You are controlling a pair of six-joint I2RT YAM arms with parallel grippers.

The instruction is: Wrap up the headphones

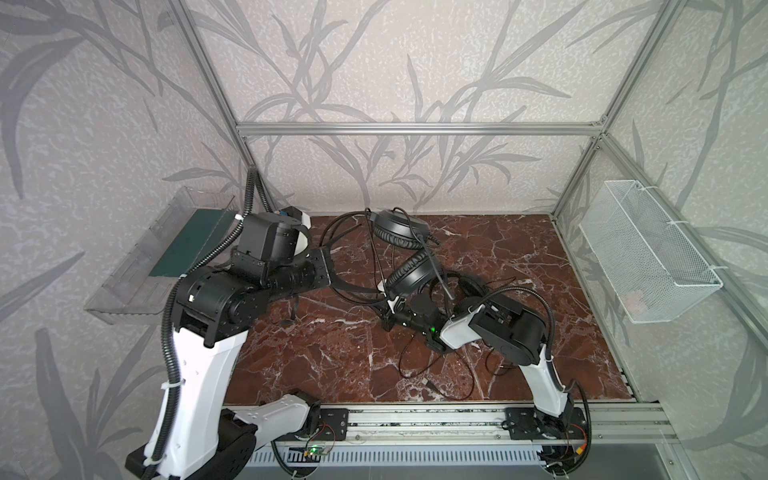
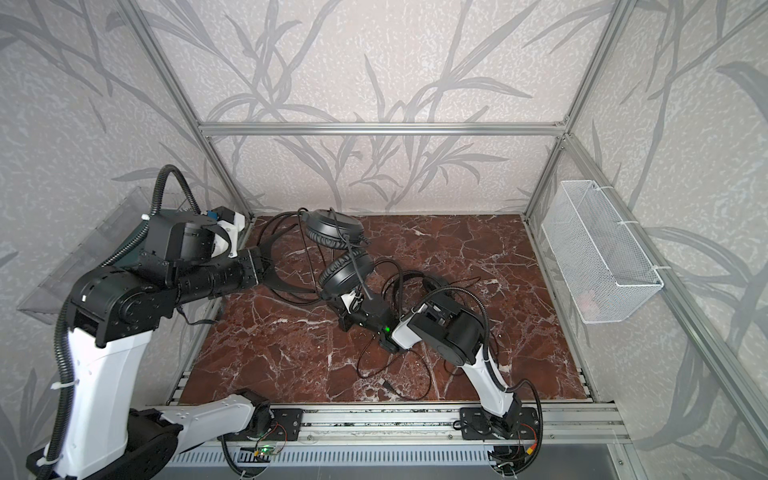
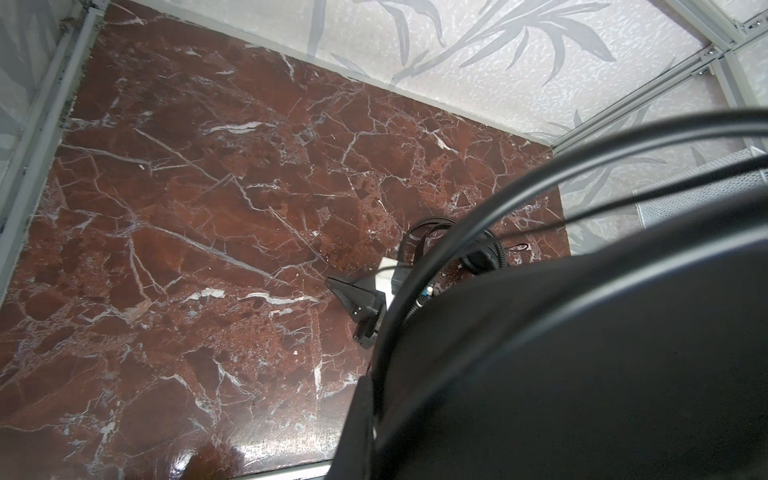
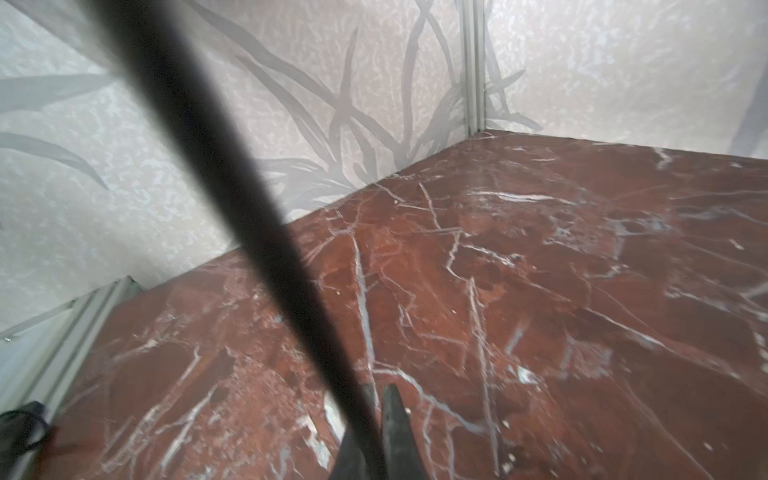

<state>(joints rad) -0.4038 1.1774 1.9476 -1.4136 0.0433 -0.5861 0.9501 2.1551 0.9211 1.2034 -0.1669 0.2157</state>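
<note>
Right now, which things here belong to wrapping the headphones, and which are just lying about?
For the job:
- headphones, gripped by the shut left gripper
- cable, pinched by the shut right gripper

Lying about:
- white mesh basket, hung on the side frame
- clear tray, beyond the left arm

Soft even light; floor glare, blurred right wrist view.

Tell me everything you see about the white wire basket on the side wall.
The white wire basket is a long, narrow trough of fine white mesh with a thicker wire rim, open on top. It hangs tied to the frame on the right wall, above and clear of the marble table. Something pale and pinkish sits inside, too blurred to identify.
</note>
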